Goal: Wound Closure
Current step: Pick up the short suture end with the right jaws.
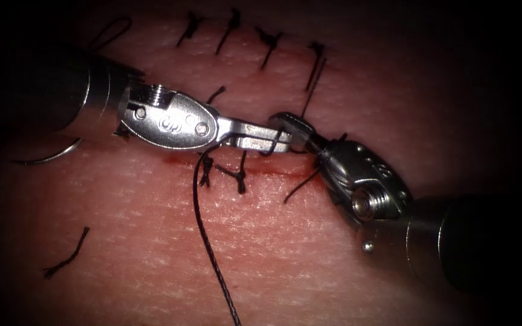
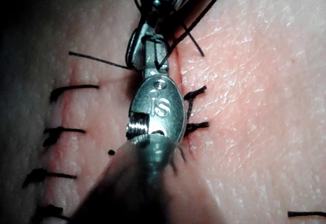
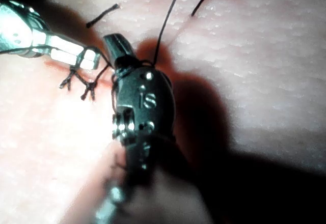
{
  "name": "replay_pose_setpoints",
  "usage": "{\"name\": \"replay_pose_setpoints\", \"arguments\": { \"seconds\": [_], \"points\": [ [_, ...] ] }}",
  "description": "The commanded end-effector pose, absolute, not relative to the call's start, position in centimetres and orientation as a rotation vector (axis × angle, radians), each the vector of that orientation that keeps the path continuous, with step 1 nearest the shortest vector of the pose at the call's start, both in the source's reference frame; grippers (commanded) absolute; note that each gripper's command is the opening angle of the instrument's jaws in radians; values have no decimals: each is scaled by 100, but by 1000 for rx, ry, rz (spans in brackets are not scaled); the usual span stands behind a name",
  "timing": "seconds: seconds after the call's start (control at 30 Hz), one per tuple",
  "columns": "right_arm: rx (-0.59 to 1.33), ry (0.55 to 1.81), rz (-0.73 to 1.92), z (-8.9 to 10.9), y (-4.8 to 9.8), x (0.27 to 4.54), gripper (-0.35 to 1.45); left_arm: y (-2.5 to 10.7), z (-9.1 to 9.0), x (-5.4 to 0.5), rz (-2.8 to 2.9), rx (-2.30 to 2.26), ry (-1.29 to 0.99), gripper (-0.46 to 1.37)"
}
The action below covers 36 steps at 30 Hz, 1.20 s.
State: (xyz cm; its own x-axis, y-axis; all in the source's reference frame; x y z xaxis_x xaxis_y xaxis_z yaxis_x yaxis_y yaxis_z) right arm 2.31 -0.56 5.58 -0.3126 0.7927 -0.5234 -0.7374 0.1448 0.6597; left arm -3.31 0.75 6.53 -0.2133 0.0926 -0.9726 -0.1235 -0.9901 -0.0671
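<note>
The left tool [image 1: 273, 140] reaches in from the left over the cut [image 1: 273, 173], jaws shut on a loop of black thread [image 1: 271, 147] at their tips. The right tool [image 1: 291, 125] comes from the lower right and meets it tip to tip, jaws shut on the thread, whose end [image 1: 313, 90] runs up and away. A long strand [image 1: 203, 229] drops from under the left tool toward the near edge. The curved needle [image 1: 52, 156] lies free on the tissue at far left, held by neither tool. The left wrist view has the left tool [image 2: 145, 56] with the thread loop [image 2: 159, 51]; the right wrist view has the right tool [image 3: 118, 45].
Two knotted stitches [image 1: 241, 178] sit on the cut below the left tool, with red fluid [image 1: 173, 160] along it. Several finished stitches [image 1: 231, 27] line a second seam farther back. A cut thread end [image 1: 67, 256] lies at lower left.
</note>
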Motion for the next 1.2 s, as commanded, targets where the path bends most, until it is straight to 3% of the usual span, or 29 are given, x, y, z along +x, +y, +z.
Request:
{"name": "replay_pose_setpoints", "arguments": {
  "seconds": [0.03, 0.67, 0.77, 0.87, 0.93, 1.1, 1.2],
  "points": [
    [64, 1114, 1526, 558, -56, 230, -35, 75, 652, -331, 2345, -1877, 35, -35],
    [44, 1107, 1537, 556, -59, 231, -35, 60, 644, -330, 2347, -1877, 40, -35],
    [25, 1099, 1548, 556, -59, 230, -12, 49, 645, -328, 2334, -1868, 29, -35],
    [-2, 1088, 1567, 555, -60, 230, 22, 37, 647, -325, 2326, -1860, 26, -35],
    [-26, 1079, 1590, 555, -60, 230, 56, 36, 647, -324, 2327, -1861, 27, -35],
    [-80, 1053, 1619, 555, -61, 227, 96, 42, 644, -324, 2324, -1860, 19, -35],
    [-108, 1042, 1637, 556, -62, 226, 108, 42, 644, -327, 2324, -1858, 21, -35]
  ]
}}
